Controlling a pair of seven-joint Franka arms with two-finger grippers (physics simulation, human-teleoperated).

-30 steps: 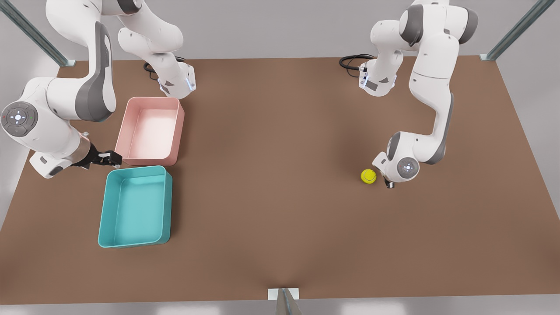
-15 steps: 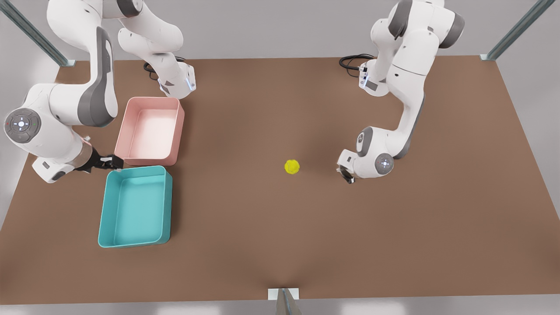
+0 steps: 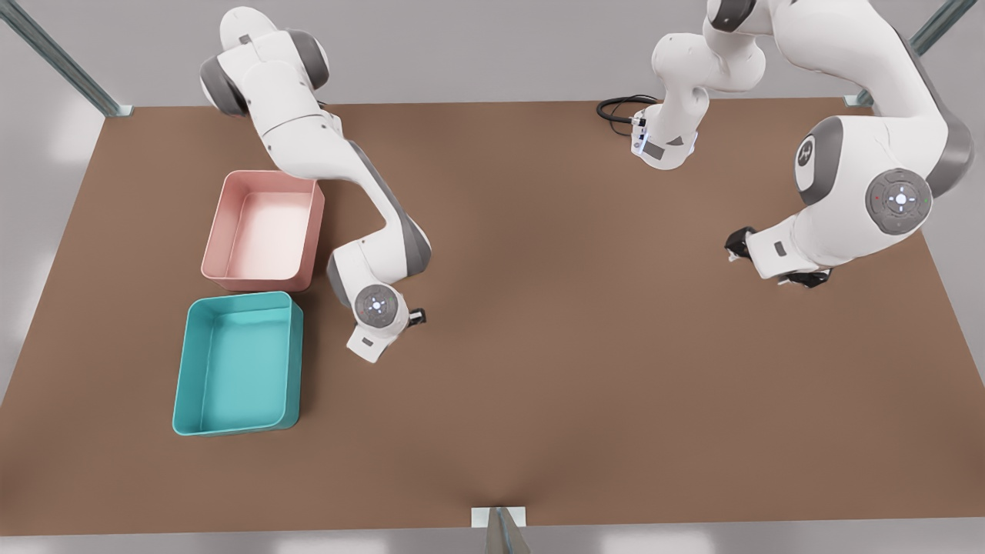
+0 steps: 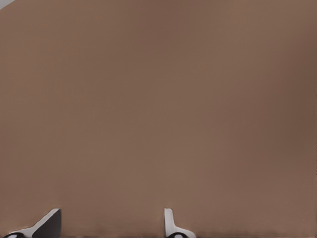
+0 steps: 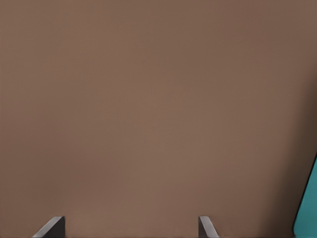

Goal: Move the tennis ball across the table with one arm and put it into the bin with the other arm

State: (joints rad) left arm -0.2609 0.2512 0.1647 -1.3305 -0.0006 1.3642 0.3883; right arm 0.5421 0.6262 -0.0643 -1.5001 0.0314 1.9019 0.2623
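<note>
On the brown table (image 3: 539, 346), the teal bin (image 3: 238, 362) sits open side up, its long axis running near to far, just before a pink bin (image 3: 263, 227). The right gripper (image 5: 130, 222) hangs beside it, fingers apart; the left gripper (image 4: 111, 220), well apart, is likewise spread. Where the tennis ball lies cannot be told.

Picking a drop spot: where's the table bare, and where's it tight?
Bare: the table's wide middle between the open right gripper and the open left gripper, plus the near strip. Crowded: the front view's left, where the pink bin, the teal bin and the right arm bunch.
</note>
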